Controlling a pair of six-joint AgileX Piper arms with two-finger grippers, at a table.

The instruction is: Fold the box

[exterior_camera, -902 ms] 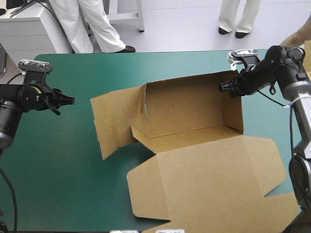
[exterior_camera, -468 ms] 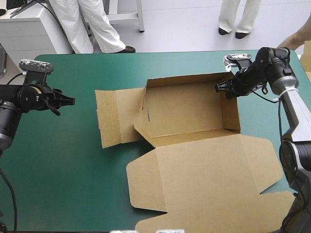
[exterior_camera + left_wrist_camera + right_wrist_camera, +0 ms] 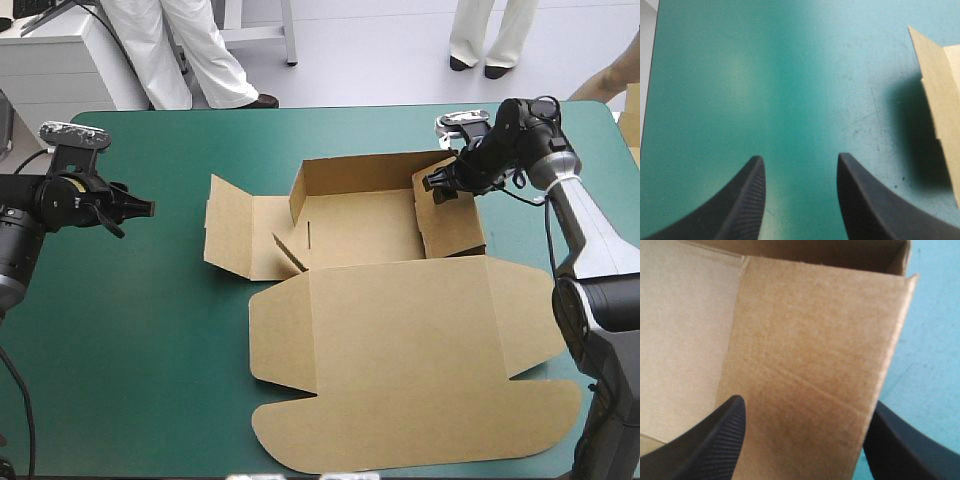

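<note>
The brown box (image 3: 350,225) sits half-formed from the table's (image 3: 120,340) middle toward its right edge, with its lid (image 3: 400,330) flat toward the near edge. Your right gripper (image 3: 437,187) is spread, its fingers astride the inward-leaning right wall (image 3: 452,225). Pinch that wall, stand it upright and tuck it squarely. Your left gripper (image 3: 140,208), spread and empty near the left edge, could brace the loose left flap (image 3: 228,225).

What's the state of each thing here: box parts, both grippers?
box: half-formed open tray.
far wall: upright.
right side wall: tilted inward over the floor.
left side flap: spread out leftward, end panel raised.
lid: flat, toward the near edge.
left gripper: open, over the teal-green cover, clear of the box.
right gripper: open, a finger on either side of the right side wall.
</note>
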